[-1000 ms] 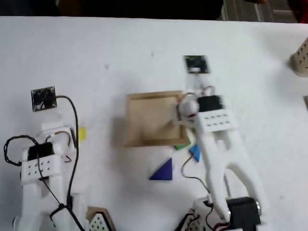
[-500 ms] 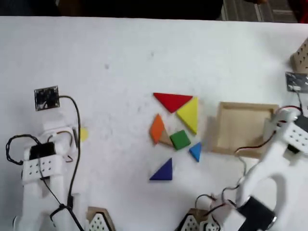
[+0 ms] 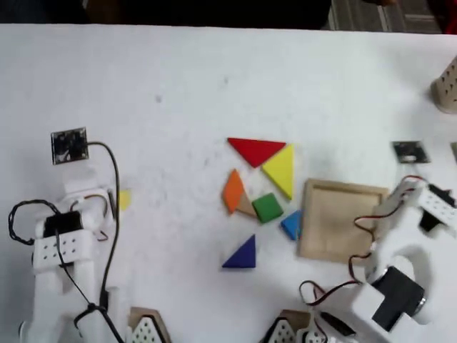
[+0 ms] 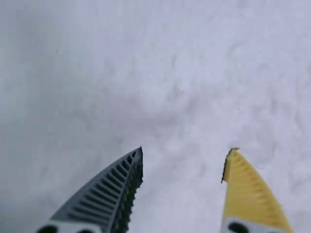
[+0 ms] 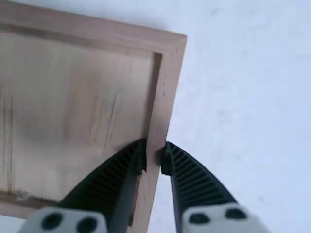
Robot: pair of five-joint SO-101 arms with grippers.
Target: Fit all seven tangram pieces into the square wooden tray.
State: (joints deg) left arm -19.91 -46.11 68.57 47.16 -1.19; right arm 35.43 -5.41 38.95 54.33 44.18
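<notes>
High view, leftmost: the left gripper (image 4: 184, 153) hangs wide open, holding nothing, over the white table (image 3: 178, 86). Mid-table the tangram pieces (image 3: 267, 207) lie loose, and the red triangle (image 3: 255, 150) points its apex toward the arms. The small blue triangle (image 3: 290, 225) sits just beside the wooden tray (image 3: 335, 221), which lies flat and slightly skewed. The right gripper (image 5: 153, 155) pinches the tray's right rim.

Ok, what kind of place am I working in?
Probably a tabletop robotics test bench: a plain white table, loose tangram pieces beside a wooden tray, and the right gripper clamping the tray's rim.

Wooden tray (image 3: 335, 223) beside loose tangram pieces (image 3: 267, 207)
</notes>
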